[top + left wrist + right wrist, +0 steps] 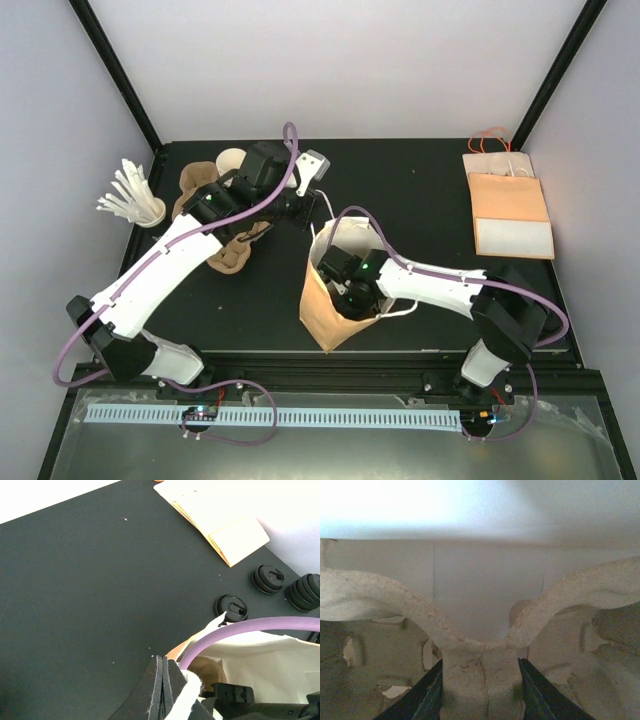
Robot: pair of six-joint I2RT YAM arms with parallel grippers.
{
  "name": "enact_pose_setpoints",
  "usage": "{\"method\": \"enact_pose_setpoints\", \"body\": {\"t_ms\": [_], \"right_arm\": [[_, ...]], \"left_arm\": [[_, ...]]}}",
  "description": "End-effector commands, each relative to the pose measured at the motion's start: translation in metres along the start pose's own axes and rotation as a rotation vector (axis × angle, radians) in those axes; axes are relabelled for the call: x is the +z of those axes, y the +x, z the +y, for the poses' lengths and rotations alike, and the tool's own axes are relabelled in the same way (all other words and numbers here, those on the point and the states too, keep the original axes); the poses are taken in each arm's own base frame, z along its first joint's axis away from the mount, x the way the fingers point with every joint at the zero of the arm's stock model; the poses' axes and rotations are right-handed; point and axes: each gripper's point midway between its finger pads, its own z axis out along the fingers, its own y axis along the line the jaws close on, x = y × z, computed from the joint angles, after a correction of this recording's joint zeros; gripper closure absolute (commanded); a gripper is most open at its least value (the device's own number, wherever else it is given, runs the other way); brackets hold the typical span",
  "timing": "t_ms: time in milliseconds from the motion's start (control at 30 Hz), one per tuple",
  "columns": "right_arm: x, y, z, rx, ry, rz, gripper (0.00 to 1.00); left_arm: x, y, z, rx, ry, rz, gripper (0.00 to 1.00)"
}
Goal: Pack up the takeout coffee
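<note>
Black counter [420, 200] under both pincers. Brown paper bag [325, 310] sits open around the right pincer [479, 667], which grips the centre rib of a pulp carrier [380, 592]. Left pincer [163, 662] is clamped tight on the bag's handle. Takeout coffee is hidden, can't tell where.

The brown paper bag [325, 310] stands near the middle of the tabletop [250, 300], its mouth wide open, white inside, with white cord handles. Inside it sits a pulp cup carrier [380, 595], its central post clamped by the right gripper [480, 662].
</note>
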Motion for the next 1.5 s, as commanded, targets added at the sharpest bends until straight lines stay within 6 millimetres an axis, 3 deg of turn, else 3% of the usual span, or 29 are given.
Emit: {"method": "enact_pose_setpoints", "body": {"t_ms": [0, 467, 767, 1000, 1300, 1467], "right_arm": [[0.024, 0.018, 0.005, -0.002, 0.01, 0.079, 0.66], [0.04, 0.02, -0.009, 0.024, 0.093, 0.07, 0.64], [0.051, 0.021, -0.006, 0.035, 0.083, 0.078, 0.64], [0.013, -0.002, -0.011, 0.045, 0.117, -0.031, 0.6], [-0.051, -0.029, -0.014, 0.062, 0.125, -0.174, 0.17], [-0.086, -0.042, -0.011, 0.064, 0.111, -0.229, 0.04]], "left_arm": [[-0.022, -0.029, -0.002, 0.013, 0.01, -0.128, 0.98], [-0.023, -0.031, -0.001, 0.016, 0.033, -0.135, 0.98], [-0.026, -0.036, -0.002, 0.017, 0.047, -0.147, 0.98], [-0.025, -0.035, -0.002, 0.021, 0.055, -0.144, 0.99], [-0.024, -0.029, -0.014, 0.072, 0.127, -0.129, 0.98], [-0.026, -0.026, -0.019, 0.086, 0.157, -0.131, 0.98]]}}
